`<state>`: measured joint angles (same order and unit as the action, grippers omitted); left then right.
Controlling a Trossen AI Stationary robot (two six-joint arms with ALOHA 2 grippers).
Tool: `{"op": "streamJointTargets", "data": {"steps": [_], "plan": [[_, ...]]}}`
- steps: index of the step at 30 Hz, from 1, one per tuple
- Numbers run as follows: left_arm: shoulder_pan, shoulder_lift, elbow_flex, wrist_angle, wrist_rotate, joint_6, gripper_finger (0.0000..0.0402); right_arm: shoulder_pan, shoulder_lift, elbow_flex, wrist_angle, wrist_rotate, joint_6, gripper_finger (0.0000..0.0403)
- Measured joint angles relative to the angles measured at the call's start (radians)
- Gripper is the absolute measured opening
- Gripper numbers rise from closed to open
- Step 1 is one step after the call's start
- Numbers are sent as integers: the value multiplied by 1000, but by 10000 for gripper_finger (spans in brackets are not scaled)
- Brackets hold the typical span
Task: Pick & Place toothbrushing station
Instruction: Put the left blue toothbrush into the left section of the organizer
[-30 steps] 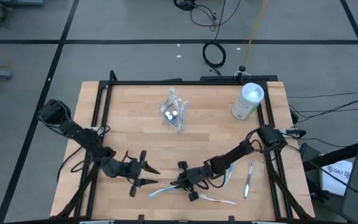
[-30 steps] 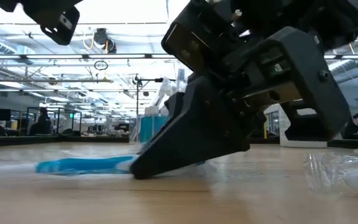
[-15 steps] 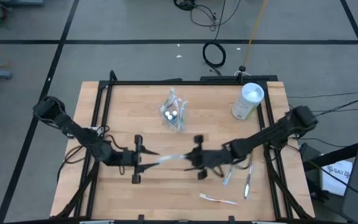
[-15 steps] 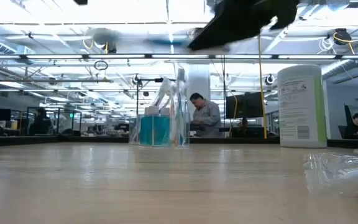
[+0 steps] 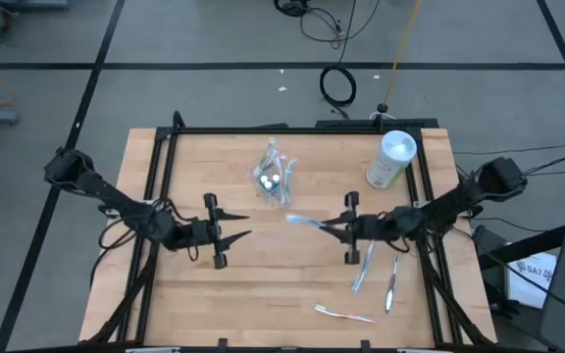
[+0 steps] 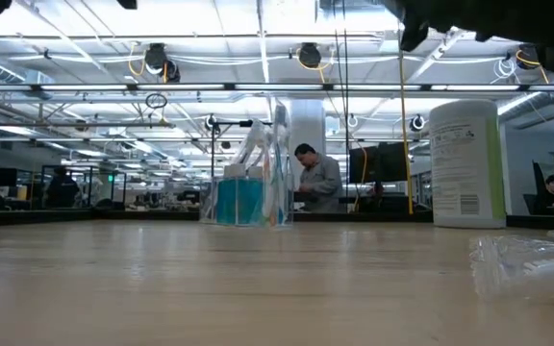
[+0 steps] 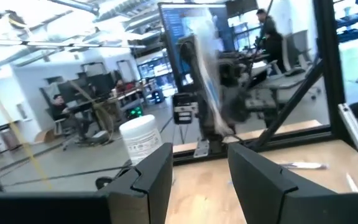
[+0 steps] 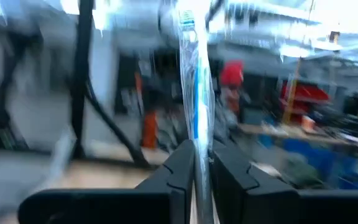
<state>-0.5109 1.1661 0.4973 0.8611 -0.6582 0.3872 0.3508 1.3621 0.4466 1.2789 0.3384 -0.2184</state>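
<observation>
Pale wooden tabletop [image 5: 194, 176] fills mid-frame in the high view. Right of centre, the right hand [image 5: 345, 226] is clamped on a blue toothbrush [image 5: 303, 221], held by one end, the clear cup [image 5: 275, 179] just above-left. That thin end grip risks the brush twisting or slipping short of the cup. Left of centre, the left hand [image 5: 235, 238] hangs apart and empty.
</observation>
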Motion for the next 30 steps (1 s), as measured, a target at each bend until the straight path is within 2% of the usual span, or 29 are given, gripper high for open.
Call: {"op": "streamJointTargets", "data": {"steps": [2, 4, 8, 12, 17, 22, 30], "plan": [[30, 14, 0, 7, 61, -8, 161, -20, 10, -5, 73, -81, 57, 30], [63, 38, 0, 13, 136, -33, 162, -28, 32, 19, 67, -137, 83, 27], [115, 70, 4, 39, 250, -95, 176, -30, 108, 109, 4, -149, 94, 24], [138, 101, 18, 30, 259, -121, 206, -40, 181, 210, -114, -81, 120, 32], [134, 105, 21, 33, 316, -82, 240, -73, 206, 264, -289, -48, 155, 32], [151, 105, 21, 29, 315, -112, 250, -104, 246, 265, -237, -85, 233, 24], [177, 105, 21, 30, 321, -161, 250, -114, 352, 312, -127, -82, 260, 33]]}}
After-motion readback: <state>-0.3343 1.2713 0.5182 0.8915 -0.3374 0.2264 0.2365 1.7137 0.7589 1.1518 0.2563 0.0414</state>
